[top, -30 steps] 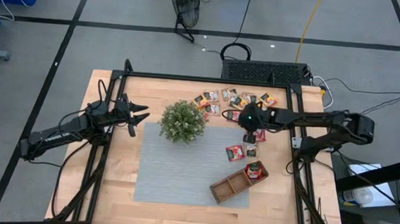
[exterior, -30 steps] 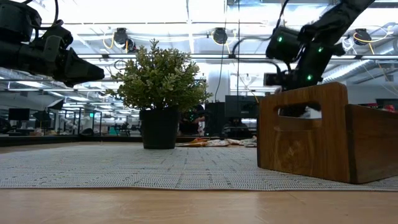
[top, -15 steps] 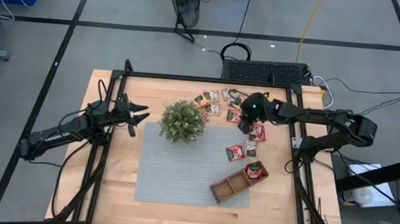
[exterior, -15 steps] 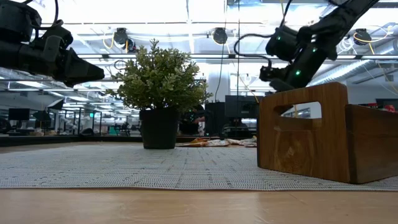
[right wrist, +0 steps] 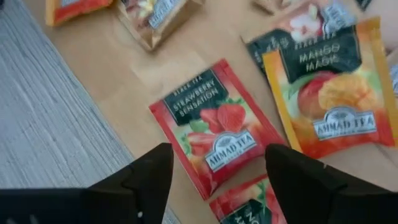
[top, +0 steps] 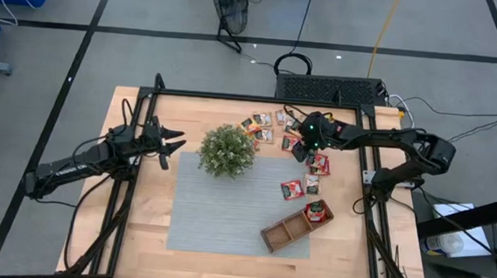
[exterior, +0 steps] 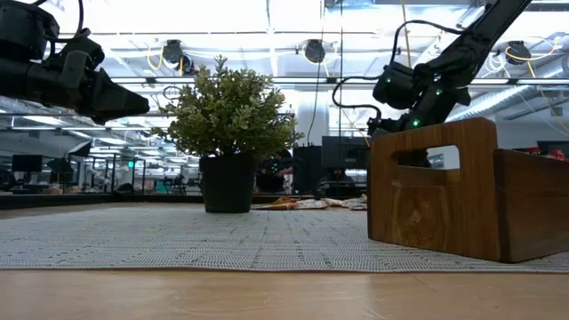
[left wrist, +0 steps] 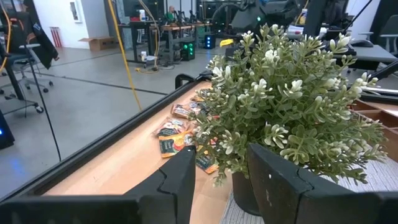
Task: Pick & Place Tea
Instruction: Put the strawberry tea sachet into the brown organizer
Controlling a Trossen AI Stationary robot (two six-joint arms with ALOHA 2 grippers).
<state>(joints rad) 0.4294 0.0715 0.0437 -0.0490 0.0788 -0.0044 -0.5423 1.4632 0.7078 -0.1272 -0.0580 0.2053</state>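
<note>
Two arms in the high view: right claw (top: 305, 141) hangs over the tea sachets (top: 276, 123) scattered near the bench's (top: 136, 236) far edge; left claw (top: 171, 142) waits by the plant (top: 227, 150). One sachet lies in the wooden tray (top: 281, 232) near the right edge. Low view: right claw (exterior: 382, 120) hovers behind the tray (exterior: 462, 191). Left wrist: fingers parted, holding nothing. Right wrist: fingers (right wrist: 143, 174) spread wide and empty, straddling a strawberry sachet (right wrist: 217, 134), probably lining up a grasp.

The tea sachets (right wrist: 217, 127) looked like glossy printed paper; the tabletop (top: 150, 228) was smooth pale wood, the mat (top: 217, 207) ribbed grey cloth.
</note>
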